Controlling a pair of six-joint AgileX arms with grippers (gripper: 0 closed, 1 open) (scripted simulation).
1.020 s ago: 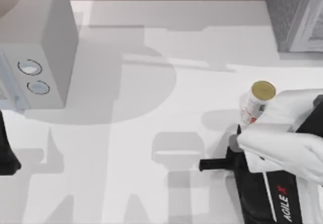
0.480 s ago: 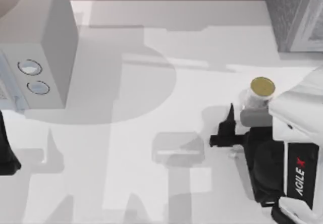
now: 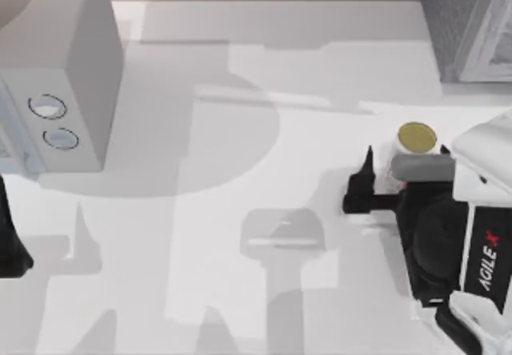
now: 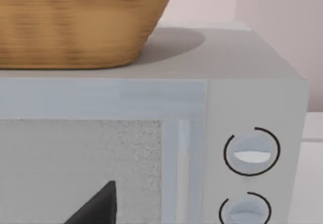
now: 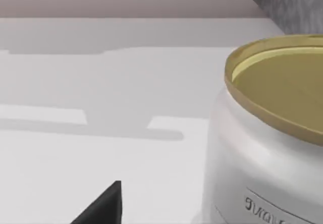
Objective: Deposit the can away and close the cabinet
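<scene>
- The cabinet (image 3: 468,23) stood at the far right corner of the worktop (image 3: 280,211), cut off by the frame edge; only part of its dark speckled side and a strip of its lighter door frame showed, so whether the door was open or what lay inside could not be told.
- The can (image 3: 416,143) stood upright on the worktop on the right side, well short of the cabinet, its round gold top facing up. In the right wrist view the can (image 5: 267,133) sat very near the camera, its right part and lower body cut off, its print too cropped to read.
- The right hand (image 3: 384,183) was beside the can, with one dark finger (image 3: 364,181) showing to the can's left and clear of it; the other finger was hidden under the arm, so the hand looked spread around the can rather than pressed on it.
- A pale box with two round dials (image 3: 60,91) stood at the left, and a woven basket (image 4: 81,22) rested on its top; the inside of the basket was hidden.
- The left hand was parked at the left edge (image 3: 10,243), mostly out of frame, and I cannot tell how its fingers stood.
- Compared with half a second before, the right arm had moved slightly right and the can had barely shifted.
</scene>
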